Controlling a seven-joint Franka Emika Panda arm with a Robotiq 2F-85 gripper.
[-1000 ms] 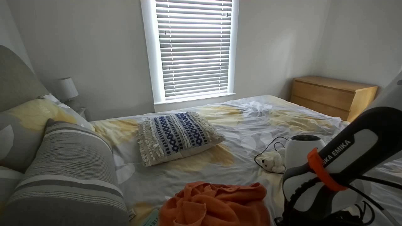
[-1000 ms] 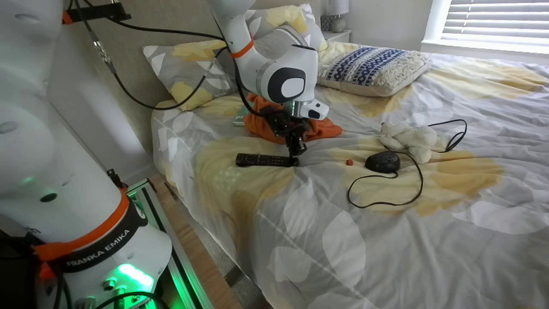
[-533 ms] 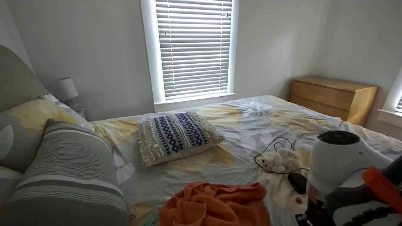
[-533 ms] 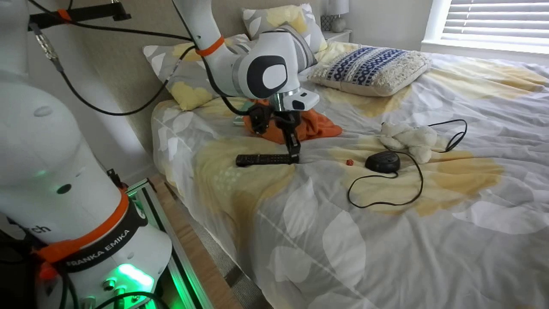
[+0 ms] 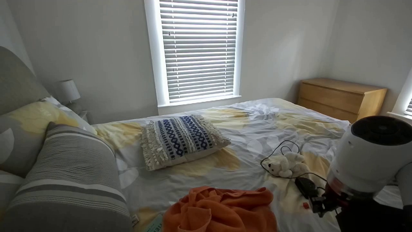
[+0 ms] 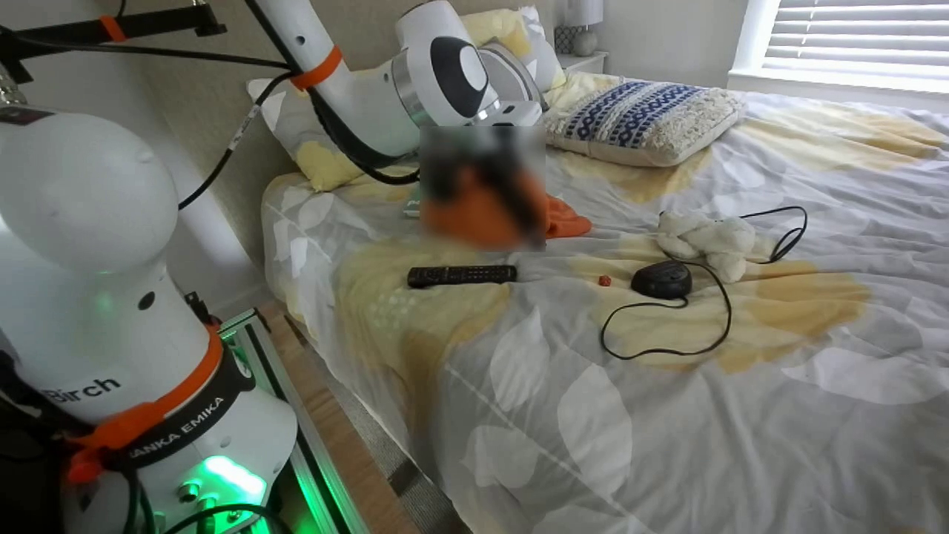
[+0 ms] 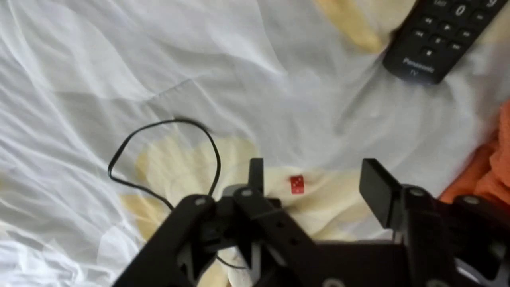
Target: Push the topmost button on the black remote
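Remote (image 6: pixel 462 275) whole in exterior view; wrist view: cropped, fingers (image 7: pixel 377 193) parted.

1. Along the bed (image 6: pixel 667 445): pale grey wall (image 5: pixel 96 48), white-framed window (image 5: pixel 157 64), daylight between its blind slats (image 5: pixel 199 48).
2. At the bed's head: headboard (image 5: pixel 16 75), bedside table (image 6: pixel 593 64), white lamp (image 5: pixel 69 90).
3. Past the bed's foot: wooden chest of drawers (image 5: pixel 331 98).
4. Below the bed's edge: wooden floor (image 6: pixel 363 467), grey rug (image 6: pixel 426 508).

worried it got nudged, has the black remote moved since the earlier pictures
No, no visible shift in any direction: in an exterior view, the black remote keeps the same place and angle relative to the window sill.
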